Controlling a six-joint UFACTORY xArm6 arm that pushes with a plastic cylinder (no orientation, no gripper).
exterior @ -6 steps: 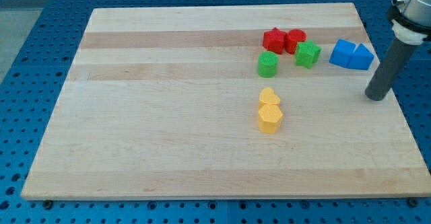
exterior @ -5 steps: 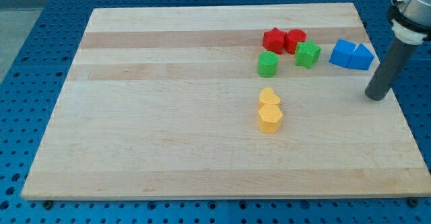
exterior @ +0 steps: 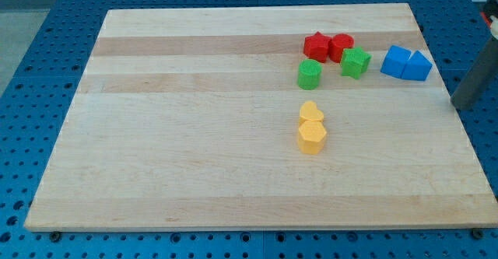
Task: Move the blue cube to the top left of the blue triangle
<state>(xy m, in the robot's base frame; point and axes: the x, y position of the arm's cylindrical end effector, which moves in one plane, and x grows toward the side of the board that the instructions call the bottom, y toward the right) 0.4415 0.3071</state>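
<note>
The blue cube [exterior: 396, 61] sits near the view's top right of the wooden board [exterior: 194, 134], touching the left side of the blue triangle [exterior: 419, 66]. My rod stands at the view's right edge, and my tip [exterior: 464, 104] is to the right of and below the blue triangle, about at the board's right edge, apart from both blue blocks.
A red star-like block [exterior: 315, 46] and a red cylinder [exterior: 341, 47] sit left of the blue pair. A green star-like block [exterior: 355, 62] and a green cylinder [exterior: 309, 75] lie below them. Two yellow blocks [exterior: 311, 128] touch near the middle.
My tip has moved right and slightly up, from below-right of the blue triangle to the view's right edge. No block has moved.
</note>
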